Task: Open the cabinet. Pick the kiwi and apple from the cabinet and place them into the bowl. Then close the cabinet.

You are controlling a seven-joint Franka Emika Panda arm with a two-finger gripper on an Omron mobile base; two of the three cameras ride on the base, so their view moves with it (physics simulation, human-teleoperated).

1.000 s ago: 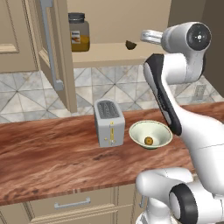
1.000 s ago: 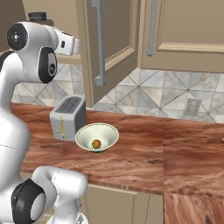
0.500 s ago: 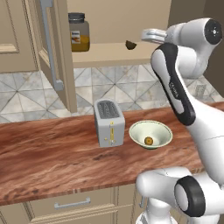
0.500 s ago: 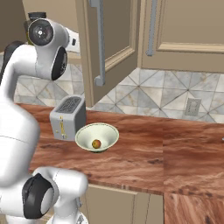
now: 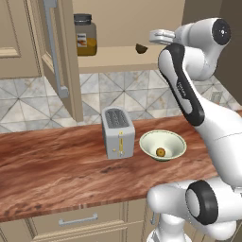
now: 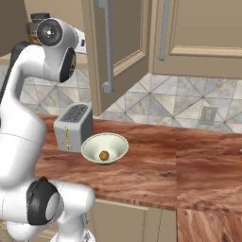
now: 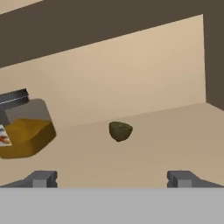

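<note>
Kiwi (image 7: 120, 131) lay on the cabinet (image 5: 118, 56) shelf, long axis sideways; pincer (image 7: 111, 178) spread, nearer it than before; apple (image 5: 160, 152) in bowl (image 5: 163, 143).

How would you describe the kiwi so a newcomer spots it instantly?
Look inside the open tan upper wall cabinet, on its pale lower shelf. To the right of the dark-lidded jar with orange contents sits the kiwi, a tiny dark olive-brown oval lump, far smaller and darker than the jar.

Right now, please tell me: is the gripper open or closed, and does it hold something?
Gripper: open and holding nothing, aimed at the kiwi on the cabinet shelf.
</note>
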